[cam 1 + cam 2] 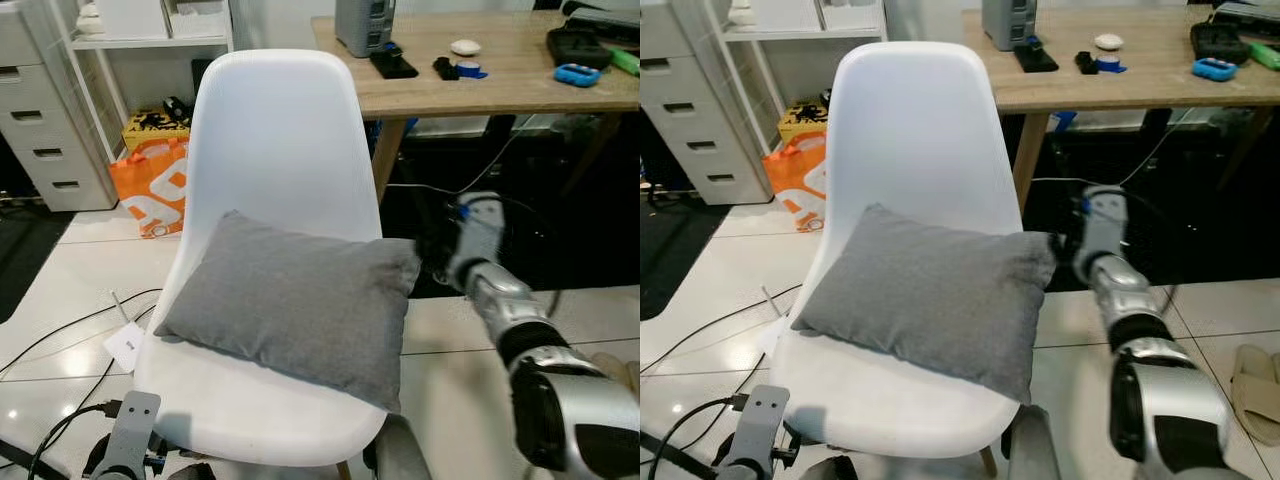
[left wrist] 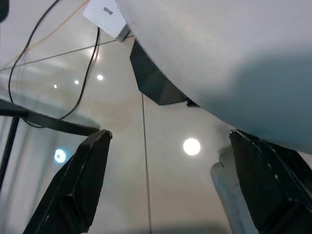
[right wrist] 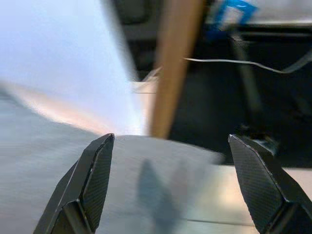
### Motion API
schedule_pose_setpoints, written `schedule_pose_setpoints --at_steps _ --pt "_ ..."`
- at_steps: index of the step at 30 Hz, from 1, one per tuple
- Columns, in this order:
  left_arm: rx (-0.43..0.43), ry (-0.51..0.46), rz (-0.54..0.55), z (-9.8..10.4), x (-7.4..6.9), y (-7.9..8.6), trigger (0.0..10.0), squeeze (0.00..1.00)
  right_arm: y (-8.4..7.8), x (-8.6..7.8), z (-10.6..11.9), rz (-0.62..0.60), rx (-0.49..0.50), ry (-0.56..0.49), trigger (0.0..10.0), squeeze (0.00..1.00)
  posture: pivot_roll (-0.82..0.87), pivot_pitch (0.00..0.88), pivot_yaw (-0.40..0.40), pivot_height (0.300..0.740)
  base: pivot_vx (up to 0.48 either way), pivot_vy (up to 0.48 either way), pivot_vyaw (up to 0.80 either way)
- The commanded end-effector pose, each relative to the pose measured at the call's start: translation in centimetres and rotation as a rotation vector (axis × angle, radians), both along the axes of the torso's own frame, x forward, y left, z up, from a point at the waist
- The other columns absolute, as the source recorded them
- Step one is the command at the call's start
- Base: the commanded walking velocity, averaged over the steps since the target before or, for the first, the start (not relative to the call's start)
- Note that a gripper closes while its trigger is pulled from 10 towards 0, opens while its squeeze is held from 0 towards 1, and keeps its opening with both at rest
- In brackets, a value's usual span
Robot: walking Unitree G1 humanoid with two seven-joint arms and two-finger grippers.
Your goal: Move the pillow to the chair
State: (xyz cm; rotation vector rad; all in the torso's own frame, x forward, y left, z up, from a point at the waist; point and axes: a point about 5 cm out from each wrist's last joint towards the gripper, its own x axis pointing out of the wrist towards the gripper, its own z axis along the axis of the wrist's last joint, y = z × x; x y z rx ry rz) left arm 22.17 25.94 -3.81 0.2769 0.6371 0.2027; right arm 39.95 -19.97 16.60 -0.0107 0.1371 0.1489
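Observation:
A grey pillow (image 1: pixel 295 300) lies flat on the seat of a white shell chair (image 1: pixel 280 130), its far corner leaning on the backrest. My right gripper (image 1: pixel 430 255) hovers just off the pillow's right corner, blurred. In the right wrist view its black fingers (image 3: pixel 90 180) stand open, with the pillow (image 3: pixel 58 170) spread beyond them and nothing held between. My left arm (image 1: pixel 128 435) sits low by the chair's front left edge. The left gripper (image 2: pixel 170 134) is open at the edge of the chair seat (image 2: pixel 224 53) and holds nothing.
A wooden table (image 1: pixel 500 80) with small objects stands behind the chair at right, with cables and dark space beneath it. Grey drawers (image 1: pixel 40 130), white shelving and an orange bag (image 1: pixel 155 185) sit at the back left. Cables (image 1: pixel 60 340) cross the tiled floor. A slipper (image 1: pixel 1255 390) lies at right.

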Motion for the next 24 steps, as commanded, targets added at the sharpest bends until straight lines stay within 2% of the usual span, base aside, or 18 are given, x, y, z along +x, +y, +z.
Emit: schedule_pose_setpoints --at_steps 1,7,10,13,24 --pt "-0.005 -0.007 0.028 0.5 0.4 0.7 10.0 0.0 0.0 -0.7 -2.0 -0.003 0.007 0.063 10.0 0.0 -0.15 0.064 -0.015 0.489 0.0 0.0 0.0" --pt "-0.027 -0.019 0.067 0.9 1.1 0.9 10.0 0.0 0.0 -1.2 -3.4 -0.009 0.003 0.109 10.0 0.0 -0.15 0.065 -0.018 0.509 0.0 0.0 0.0" --pt "-0.025 0.008 0.063 0.7 1.3 0.4 10.0 0.0 -0.3 -1.2 -3.1 -0.002 0.004 0.098 10.0 0.0 -0.15 0.067 -0.02 0.528 -0.48 0.0 0.0" --pt "-0.024 -0.016 0.051 0.9 1.5 0.2 10.0 0.0 -0.5 -1.1 -2.9 -0.002 -0.004 0.091 10.0 0.0 -0.16 0.066 -0.021 0.538 -0.439 0.0 0.0" --pt "-0.017 -0.041 0.027 1.1 1.8 -0.4 10.0 0.0 -0.2 -1.0 -2.7 0.015 -0.016 0.078 10.0 0.0 -0.16 0.068 -0.021 0.587 0.0 0.0 0.0"
